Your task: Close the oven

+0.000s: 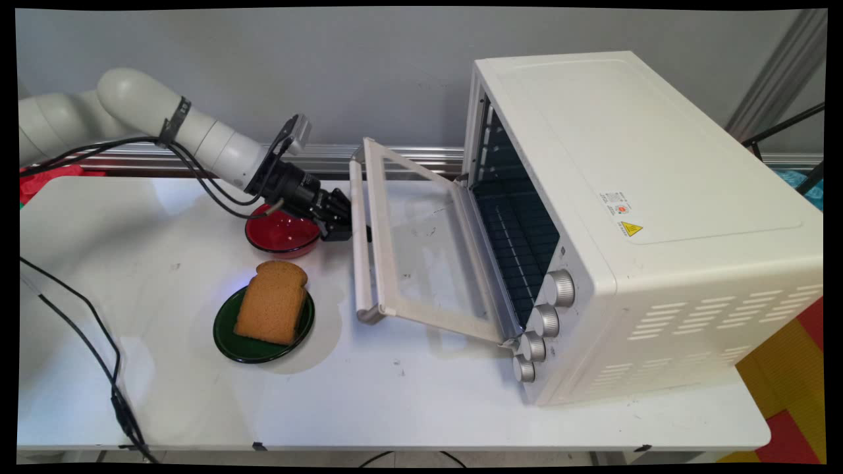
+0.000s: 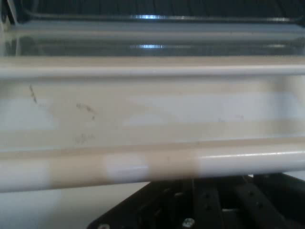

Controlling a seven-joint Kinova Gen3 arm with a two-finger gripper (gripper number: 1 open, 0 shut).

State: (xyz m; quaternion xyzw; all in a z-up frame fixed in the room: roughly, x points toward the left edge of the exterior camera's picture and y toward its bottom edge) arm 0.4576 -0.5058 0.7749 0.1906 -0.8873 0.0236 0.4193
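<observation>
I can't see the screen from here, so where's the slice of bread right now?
In the main view the bread lies on a green plate at the table's left-centre, just in front of the red bowl and left of the oven door.

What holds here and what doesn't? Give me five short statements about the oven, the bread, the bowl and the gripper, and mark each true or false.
1. The oven door hangs open. True.
2. The slice of bread lies in the red bowl. False: it rests on the green plate, and the bowl stands apart behind it.
3. The gripper is at the door handle. True: the hand view shows the pale bar right in front of it.
4. The oven has two knobs. False: four silver knobs run down its front.
5. The bread is inside the oven. False: it sits on the table, left of the door.
</observation>
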